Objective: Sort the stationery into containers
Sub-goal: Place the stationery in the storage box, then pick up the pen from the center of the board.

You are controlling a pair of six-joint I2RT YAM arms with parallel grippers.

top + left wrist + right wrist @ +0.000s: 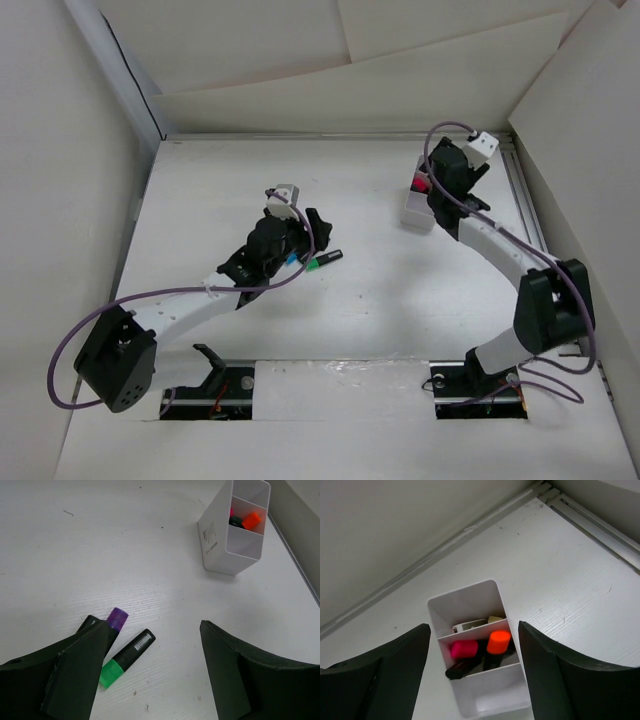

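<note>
Hovering your right gripper (pixel 474 630), jaws apart, above the organiser (pixel 470 597); your left gripper (pixel 152 627), also spread, is hanging over the green marker (pixel 127 657) and purple marker (pixel 118 618).

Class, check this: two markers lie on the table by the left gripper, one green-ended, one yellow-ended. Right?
No. The second marker is purple-ended, not yellow-ended, as the left wrist view shows; it lies beside the green-ended marker by the left gripper.

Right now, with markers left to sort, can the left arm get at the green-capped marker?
Probably yes: the left end effector hangs open above the green-capped marker, with nothing between them. The purple-capped marker lies close beside it and could get nudged.
</note>
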